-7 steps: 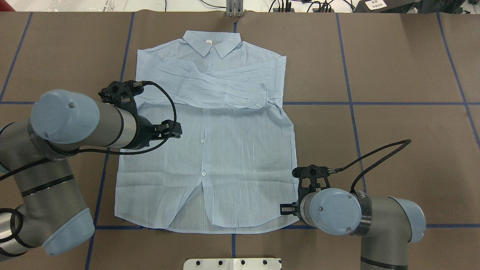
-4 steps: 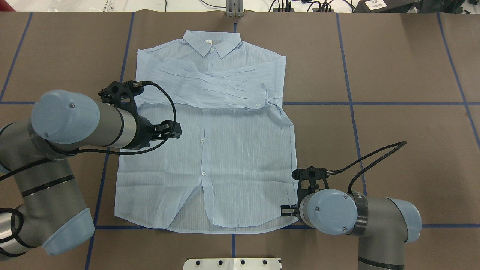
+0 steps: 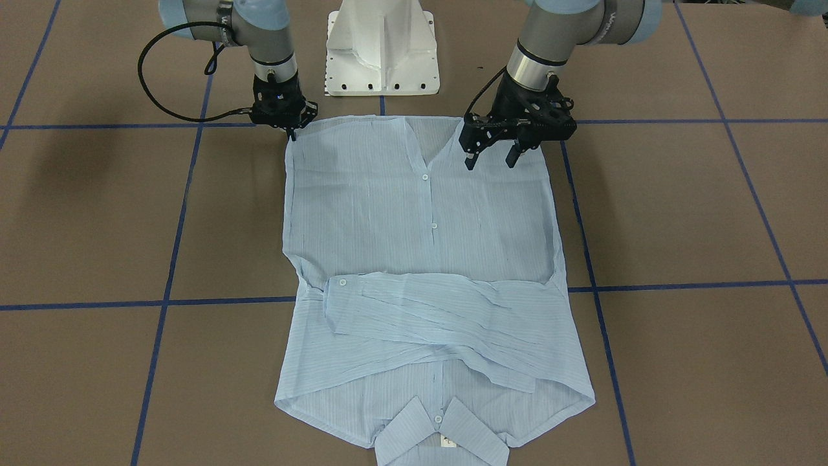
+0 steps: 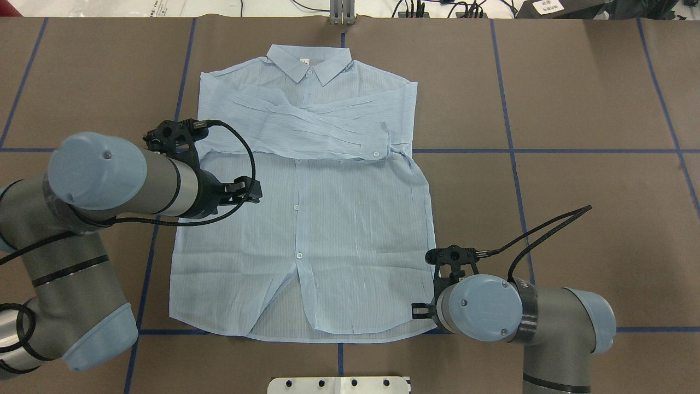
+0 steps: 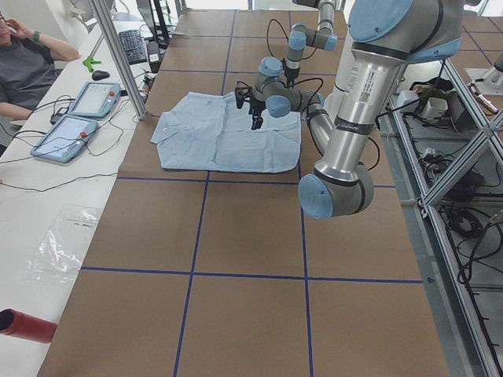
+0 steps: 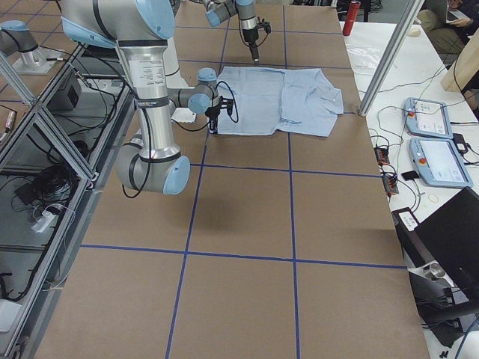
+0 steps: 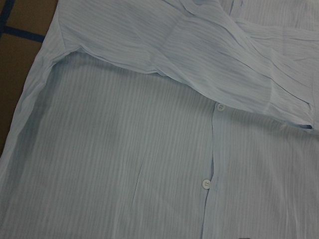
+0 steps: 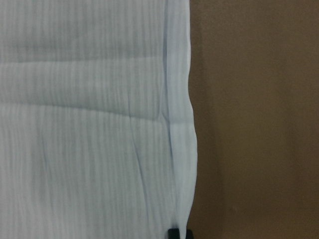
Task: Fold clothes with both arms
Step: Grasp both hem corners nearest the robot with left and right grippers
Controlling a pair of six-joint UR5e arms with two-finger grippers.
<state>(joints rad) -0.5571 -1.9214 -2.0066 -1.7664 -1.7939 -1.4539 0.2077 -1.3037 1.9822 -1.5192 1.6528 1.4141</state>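
Observation:
The pale blue striped shirt (image 3: 420,259) lies flat on the brown table, front up, collar on the far side from me and both sleeves folded across the chest; it also shows in the overhead view (image 4: 328,219). My left gripper (image 3: 490,158) is open and empty, hovering well above the shirt's lower left front (image 7: 149,149). My right gripper (image 3: 291,133) is shut on the shirt's hem corner at its right side seam (image 8: 179,149), low at the table. In the overhead view the right gripper (image 4: 420,311) is mostly hidden under its wrist.
The white pedestal base (image 3: 381,52) stands just behind the shirt's hem. Blue tape lines (image 4: 547,150) cross the brown table cover. Operators' tablets (image 5: 78,118) and a red cylinder (image 5: 23,326) lie beyond the table's far side.
The right arm has shifted slightly outward and the shirt's lower right edge has moved outward with it. The left gripper has eased a little toward me.

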